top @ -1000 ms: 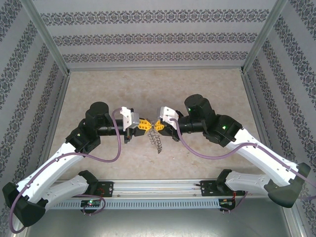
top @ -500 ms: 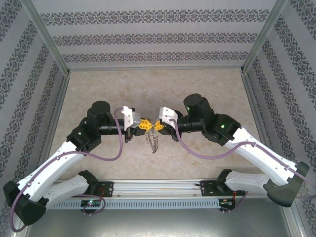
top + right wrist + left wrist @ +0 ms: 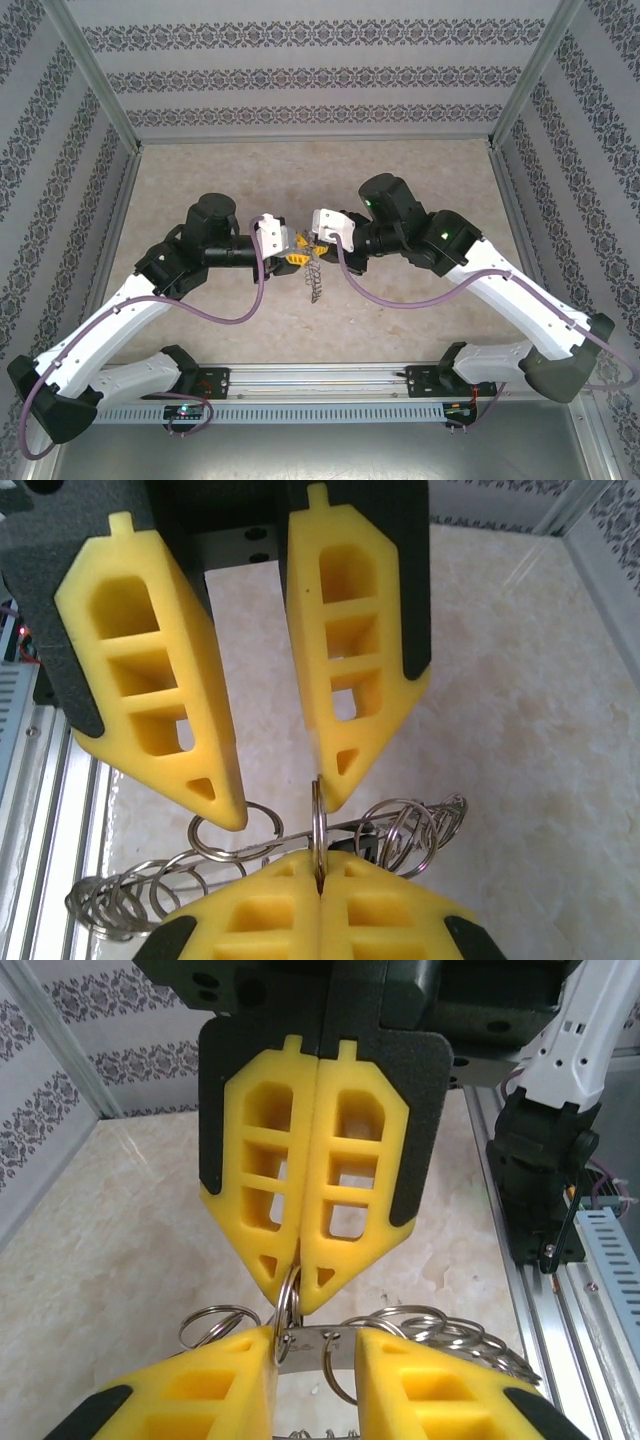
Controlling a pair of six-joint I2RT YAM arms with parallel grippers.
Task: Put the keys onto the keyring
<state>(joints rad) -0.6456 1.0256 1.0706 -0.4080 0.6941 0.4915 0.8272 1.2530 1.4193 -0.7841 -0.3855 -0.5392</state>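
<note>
The keys (image 3: 313, 282) hang in 1 bunch over mid-bench (image 3: 200, 180), below both pincers. I read the right pincer (image 3: 320, 870) as fully closed on the ring (image 3: 317, 815). The left pincer (image 3: 315, 1350) is partly open, with 1 flat metal piece in its gap.

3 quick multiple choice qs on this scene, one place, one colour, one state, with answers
1. Where is the bunch of keys and rings? A in a tray; B hanging between the left end effector and right end effector; C on a hook.
2. Colour of the fingers? A blue; B red; C yellow.
3. The right end effector is: A shut on a keyring; B wide open; C shut on nothing.
Answers: B, it dangles between them; C, all four show yellow; A, its tips pinch the ring.
</note>
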